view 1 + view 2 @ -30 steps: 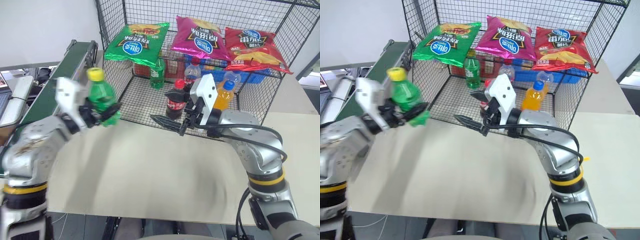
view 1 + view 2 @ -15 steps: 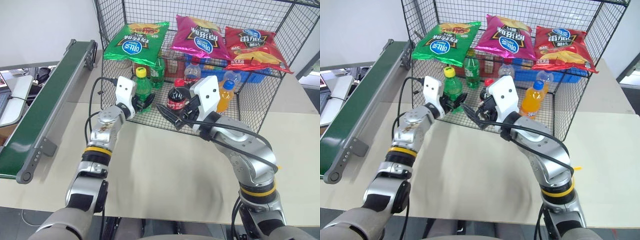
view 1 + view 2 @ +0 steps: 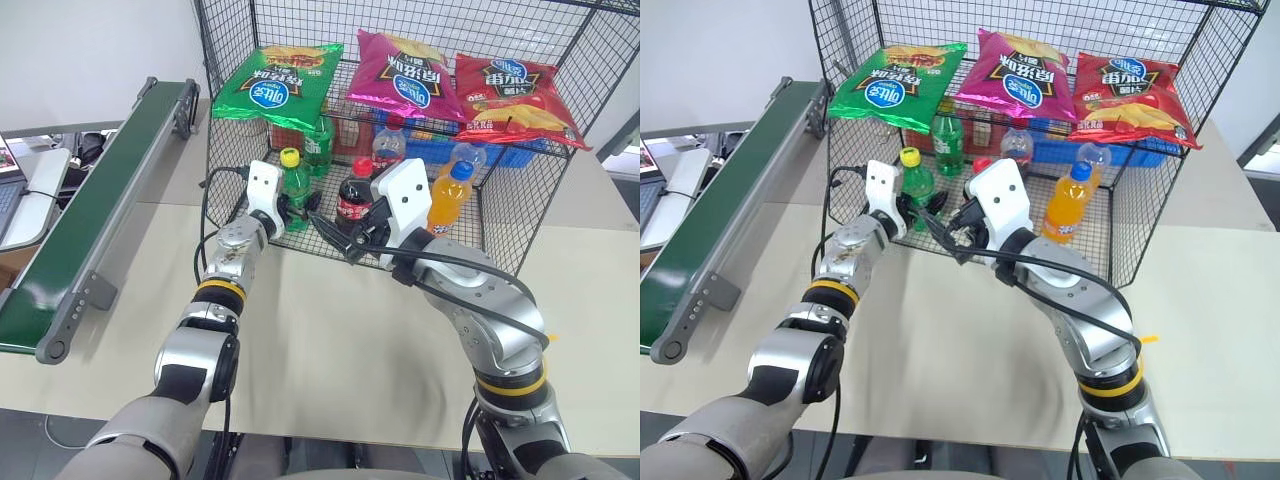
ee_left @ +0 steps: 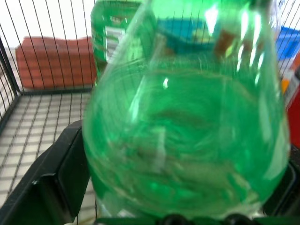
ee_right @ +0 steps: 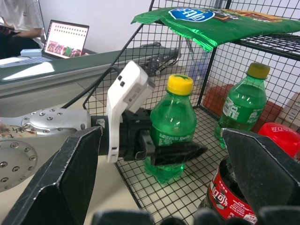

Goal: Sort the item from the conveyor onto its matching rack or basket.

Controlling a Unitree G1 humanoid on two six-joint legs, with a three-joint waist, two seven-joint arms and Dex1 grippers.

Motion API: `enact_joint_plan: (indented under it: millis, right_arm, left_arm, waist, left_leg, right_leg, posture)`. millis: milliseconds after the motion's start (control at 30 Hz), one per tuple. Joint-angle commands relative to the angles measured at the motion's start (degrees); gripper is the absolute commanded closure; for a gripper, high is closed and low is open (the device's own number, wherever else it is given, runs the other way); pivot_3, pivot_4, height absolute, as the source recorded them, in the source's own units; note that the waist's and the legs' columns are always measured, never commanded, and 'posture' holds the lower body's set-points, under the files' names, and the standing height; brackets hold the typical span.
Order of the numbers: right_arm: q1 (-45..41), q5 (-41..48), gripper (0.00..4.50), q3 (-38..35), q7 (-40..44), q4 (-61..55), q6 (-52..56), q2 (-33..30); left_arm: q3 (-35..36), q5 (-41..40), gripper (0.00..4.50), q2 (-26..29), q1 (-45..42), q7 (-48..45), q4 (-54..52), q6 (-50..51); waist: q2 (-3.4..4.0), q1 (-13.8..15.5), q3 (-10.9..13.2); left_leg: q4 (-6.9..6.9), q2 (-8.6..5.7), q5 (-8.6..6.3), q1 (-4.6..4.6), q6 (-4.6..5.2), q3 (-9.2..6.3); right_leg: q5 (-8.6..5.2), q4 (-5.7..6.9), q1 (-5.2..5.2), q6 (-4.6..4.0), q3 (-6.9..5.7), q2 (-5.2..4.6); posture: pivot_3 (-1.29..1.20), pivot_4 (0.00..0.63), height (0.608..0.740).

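Observation:
The item, a clear-green bottle [image 3: 293, 186] with a yellow cap, stands upright on the mesh floor at the front left of the black wire cage [image 3: 522, 205]. My left gripper [image 3: 299, 206] reaches level into the cage. Its fingers [image 5: 180, 152] are open, flanking the bottle's lower body. In the left wrist view the bottle [image 4: 187, 131] sits close between the two black fingers [image 4: 51, 180]. My right gripper [image 3: 340, 240] hovers open at the cage front, just right of the bottle, holding nothing. The dark green conveyor [image 3: 90, 210] runs along the left.
In the cage stand another yellow-capped green bottle [image 3: 318, 150], a cola bottle [image 3: 355, 195], an orange soda [image 3: 447, 200] and a blue crate [image 3: 450, 145]. Chip bags [image 3: 405, 75] lie on its upper shelf. A laptop [image 5: 68, 40] and a person [image 5: 21, 18] are beyond the conveyor.
My left arm carried the bottle from beside the conveyor rightward and forward into the cage, lowered it onto the mesh floor, and its fingers spread. The right gripper stayed nearly in place.

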Motion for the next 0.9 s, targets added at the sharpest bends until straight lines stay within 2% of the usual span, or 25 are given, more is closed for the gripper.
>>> enact_joint_plan:
  millis: [33,100,300,367,533,633,733,800,900]
  right_arm:
    - [-1.44,0.76,0.0,-1.39,0.92,-0.74,-0.72,0.58]
    - [-1.87,0.84,0.0,-1.35,1.6,0.08,-1.16,0.65]
    - [-2.55,1.45,0.0,-2.54,5.64,2.79,-3.23,-1.08]
    - [-2.42,1.94,0.0,-3.5,7.14,3.52,-3.75,-2.07]
    - [-1.29,2.65,0.0,-5.42,10.02,3.0,-3.47,-4.81]
    - [0.12,5.0,0.0,-8.01,12.97,0.78,-2.09,-8.37]
    - [2.05,7.41,0.0,-10.59,15.96,-1.77,-0.67,-13.07]
    - [2.71,8.45,0.0,-11.52,16.43,-2.51,-0.15,-14.72]
    - [2.81,9.12,0.0,-12.11,15.96,-2.79,0.33,-15.49]
  left_arm:
    - [0.38,0.12,0.09,0.31,1.09,-1.37,-4.5,-0.24]
    - [0.06,-0.3,0.09,1.25,4.9,-2.29,-10.64,2.39]
    - [-0.82,-1.91,0.09,7.55,21.2,-4.45,-39.23,17.21]
    - [0.6,-3.91,0.09,11.38,26.26,-5.37,-49.7,24.02]
    - [4.08,-10.4,0.09,20.7,33.19,-9.34,-66.84,36.66]
    - [6.94,-13.7,0.09,28.83,34.83,-13.91,-72.27,42.02]
    - [10.12,-15.21,0.09,36.51,34.13,-17.68,-72.98,44.05]
    - [10.81,-15.82,0.09,38.95,33.4,-18.76,-72.53,44.23]
    - [11.05,-16.26,0.09,39.39,31.86,-18.59,-71.7,44.28]
  waist:
    - [0.0,-0.03,0.0]
    - [0.02,-0.15,-0.01]
    - [0.03,-1.01,-0.01]
    - [0.04,-1.12,0.0]
    - [0.07,-1.19,0.01]
    - [0.08,-1.21,0.03]
    - [0.11,-1.21,0.05]
    - [0.12,-1.23,0.05]
    - [0.15,-1.3,0.06]
  left_leg:
    - [0.0,0.0,0.0,0.0,0.0,0.0]
    - [0.0,0.01,0.0,0.02,0.0,0.01]
    - [-0.03,0.17,0.0,0.17,-0.01,-0.03]
    - [-0.02,0.21,0.03,0.17,-0.05,-0.09]
    - [-0.02,0.19,0.03,0.21,-0.05,-0.14]
    - [-0.05,0.18,0.03,0.23,-0.05,-0.14]
    - [-0.07,0.18,0.03,0.25,-0.05,-0.15]
    - [-0.09,0.18,0.03,0.28,-0.05,-0.12]
    - [-0.11,0.18,0.03,0.34,-0.05,-0.07]
  right_leg:
    - [0.0,0.0,0.0,0.0,0.0,0.0]
    - [0.0,0.07,0.0,0.0,0.02,0.0]
    - [0.0,0.37,0.02,0.0,0.06,0.02]
    - [0.0,0.39,0.02,0.0,0.05,0.02]
    - [-0.01,0.31,0.09,0.01,0.07,-0.03]
    - [-0.01,0.28,0.13,0.01,0.08,-0.06]
    - [-0.03,-0.01,0.13,0.04,0.07,-0.05]
    - [-0.03,-0.06,0.14,0.04,0.07,-0.05]
    - [-0.04,-0.1,0.18,0.05,0.13,-0.04]
  posture:
    - [0.0,0.15,0.74]
    - [0.0,0.15,0.74]
    - [0.0,0.15,0.74]
    - [0.0,0.15,0.74]
    - [0.0,0.15,0.74]
    - [0.0,0.15,0.74]
    - [0.0,0.15,0.74]
    - [0.0,0.15,0.74]
    - [0.0,0.15,0.74]
